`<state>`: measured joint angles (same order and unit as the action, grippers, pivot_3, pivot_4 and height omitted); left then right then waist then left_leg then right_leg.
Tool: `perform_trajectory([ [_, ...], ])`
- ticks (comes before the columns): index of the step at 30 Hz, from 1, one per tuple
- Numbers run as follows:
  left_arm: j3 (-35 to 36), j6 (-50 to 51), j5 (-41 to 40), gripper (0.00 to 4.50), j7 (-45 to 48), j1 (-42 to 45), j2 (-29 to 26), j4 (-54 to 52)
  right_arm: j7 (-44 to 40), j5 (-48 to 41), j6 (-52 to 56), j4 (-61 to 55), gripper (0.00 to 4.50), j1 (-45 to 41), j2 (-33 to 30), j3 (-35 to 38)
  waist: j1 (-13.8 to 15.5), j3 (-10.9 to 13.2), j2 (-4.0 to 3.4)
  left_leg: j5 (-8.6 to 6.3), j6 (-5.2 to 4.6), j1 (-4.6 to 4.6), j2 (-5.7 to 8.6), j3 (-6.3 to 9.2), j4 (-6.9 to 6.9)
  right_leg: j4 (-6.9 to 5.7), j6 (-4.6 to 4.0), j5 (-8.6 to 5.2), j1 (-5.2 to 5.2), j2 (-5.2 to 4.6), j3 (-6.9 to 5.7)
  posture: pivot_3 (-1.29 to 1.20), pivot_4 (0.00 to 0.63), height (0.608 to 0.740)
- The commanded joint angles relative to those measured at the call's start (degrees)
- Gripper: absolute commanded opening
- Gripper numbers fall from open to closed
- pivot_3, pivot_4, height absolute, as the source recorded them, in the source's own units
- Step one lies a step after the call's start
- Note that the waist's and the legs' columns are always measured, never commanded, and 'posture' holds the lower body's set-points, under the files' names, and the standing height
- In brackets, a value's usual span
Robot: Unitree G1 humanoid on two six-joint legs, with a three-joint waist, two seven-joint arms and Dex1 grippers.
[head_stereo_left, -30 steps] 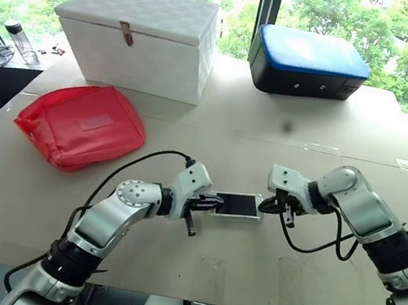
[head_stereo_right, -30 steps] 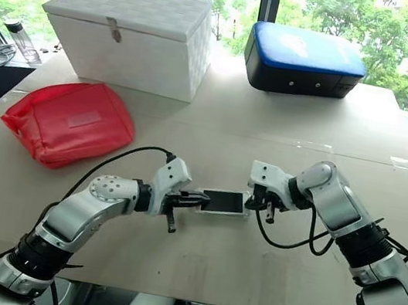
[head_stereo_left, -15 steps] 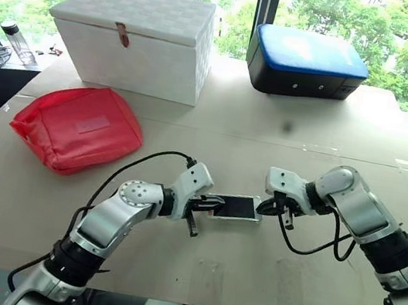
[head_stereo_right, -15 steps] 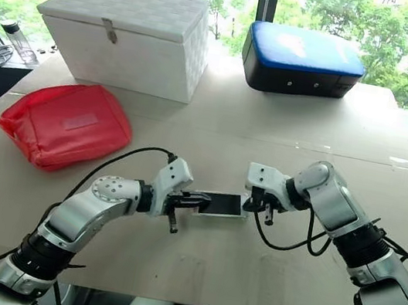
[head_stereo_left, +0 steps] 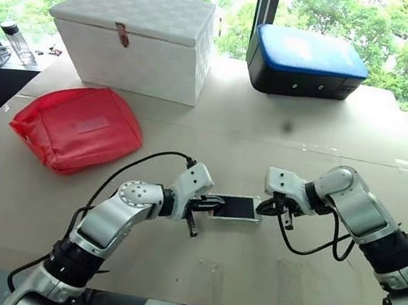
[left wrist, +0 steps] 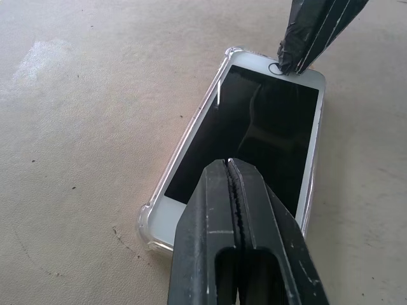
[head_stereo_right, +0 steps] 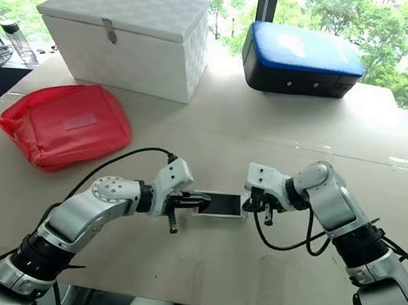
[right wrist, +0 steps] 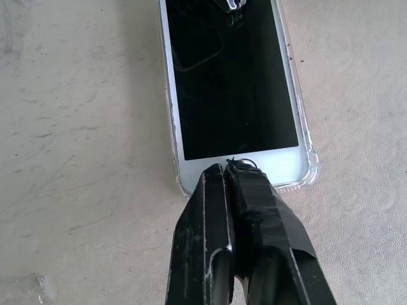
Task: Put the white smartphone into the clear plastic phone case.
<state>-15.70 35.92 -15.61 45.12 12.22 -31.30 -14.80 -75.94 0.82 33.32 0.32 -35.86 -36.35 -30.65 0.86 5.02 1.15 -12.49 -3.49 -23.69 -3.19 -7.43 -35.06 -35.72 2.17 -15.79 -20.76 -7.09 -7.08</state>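
The white smartphone (left wrist: 254, 140) is seen lying screen-up inside the clear plastic phone case (left wrist: 147, 223), near the middle of the surface (head_stereo_left: 262, 272), between the two grippers. The left gripper (left wrist: 231, 166) is closed with nothing held, its tips set over the screen at one end; the right gripper (right wrist: 226, 168) is likewise closed and empty, its tips pressed at the home-button end. The phone is judged stiff, light and smooth-faced, so pressure is best applied on the white bezel near the ends and corners rather than on the glossy glass, where tips could slide. The case is judged thin and springy, and a rim could pop back off if one corner is left unseated. In the head views the case is barely distinguishable and only the phone's outline is read; the bumpered corners and raised rim around the phone are made out in the wrist views. The red pouch (head_stereo_left: 79, 128), white box (head_stereo_left: 133, 35) and blue-topped case (head_stereo_left: 307, 63), well apart from the work, are given by the head views.
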Motion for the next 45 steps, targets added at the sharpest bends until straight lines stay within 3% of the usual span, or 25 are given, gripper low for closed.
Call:
perform_trajectory([
  [1,-0.36,0.33,0.67,0.02,-0.13,-0.87,-0.29,0.06,-0.34,7.65,3.10,8.72,0.00,9.47,-0.87,-13.74,0.00,0.00,0.00,0.00,0.00,0.00,0.00,0.00,0.00,0.00,0.00,0.00,0.00,0.00,0.00,0.00,0.150,0.734],
  [11,-0.50,-0.98,1.01,0.02,0.03,-1.58,-0.72,0.91,0.01,8.88,2.14,10.74,0.00,11.08,-0.16,-14.83,-0.01,-0.03,0.01,-0.04,0.06,0.14,0.00,0.11,0.17,0.15,0.04,-0.02,0.00,-0.01,0.00,0.00,0.150,0.734],
  [22,-0.51,-1.77,1.10,0.02,0.00,-2.85,-1.11,0.57,-0.23,10.82,0.31,13.78,0.00,11.92,0.55,-15.23,0.06,-0.27,0.02,-0.21,0.35,0.90,0.00,0.19,0.76,0.54,0.05,-0.02,0.22,-0.08,0.00,0.00,0.150,0.734],
  [38,-0.22,-0.89,0.70,0.02,-0.43,-3.71,-1.13,-0.78,0.06,13.11,-1.95,17.19,0.00,13.30,2.04,-16.45,0.07,-0.77,-0.12,-0.38,0.63,1.06,0.00,0.63,0.89,0.88,0.05,-0.02,0.22,-0.08,-0.21,0.00,0.150,0.734],
  [45,0.20,-0.45,0.53,0.02,-0.58,-4.06,-1.22,-1.47,2.99,9.95,-3.94,16.86,0.00,14.23,4.20,-11.61,0.04,-0.82,-0.10,-0.49,0.80,1.25,0.01,0.83,0.91,0.88,0.05,-0.02,0.22,-0.08,-0.25,0.00,0.150,0.734],
])
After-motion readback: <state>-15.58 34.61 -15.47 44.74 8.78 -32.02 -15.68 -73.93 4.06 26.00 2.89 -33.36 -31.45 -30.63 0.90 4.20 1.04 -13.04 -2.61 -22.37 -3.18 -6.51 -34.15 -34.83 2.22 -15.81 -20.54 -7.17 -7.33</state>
